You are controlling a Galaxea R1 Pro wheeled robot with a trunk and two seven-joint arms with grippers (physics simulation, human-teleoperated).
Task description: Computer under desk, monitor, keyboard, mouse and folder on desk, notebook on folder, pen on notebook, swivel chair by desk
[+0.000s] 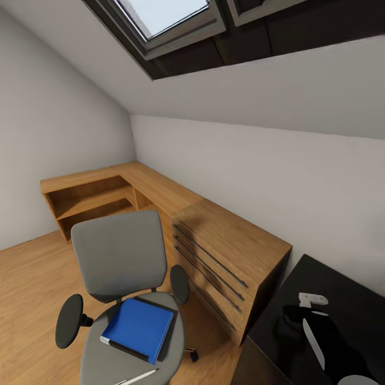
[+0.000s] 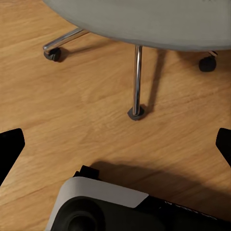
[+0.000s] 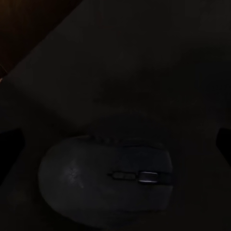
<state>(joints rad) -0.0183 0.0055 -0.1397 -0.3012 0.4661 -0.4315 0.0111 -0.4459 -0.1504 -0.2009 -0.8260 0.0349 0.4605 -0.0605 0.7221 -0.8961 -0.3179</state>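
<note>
Right end effector [image 3: 115,144] hangs over my mouse [image 3: 106,180], its finger tips wide apart at the frame sides and holding nothing; the mouse lies on the glossy black counter [image 1: 331,283] just below, long axis running across between the fingers, wheel end toward one of them. Left end effector [image 2: 115,144] is likewise spread wide and empty, looking down at the wooden floor [image 2: 72,110] by the swivel chair [image 1: 120,256] base. From my head camera, the blue folder [image 1: 140,327] lies flat on the chair seat, its dark spine along the folder's near edge. One pale pen [image 1: 140,376] lies near that edge, pointing diagonally. Beside the chair stands a wooden dresser [image 1: 230,251].
</note>
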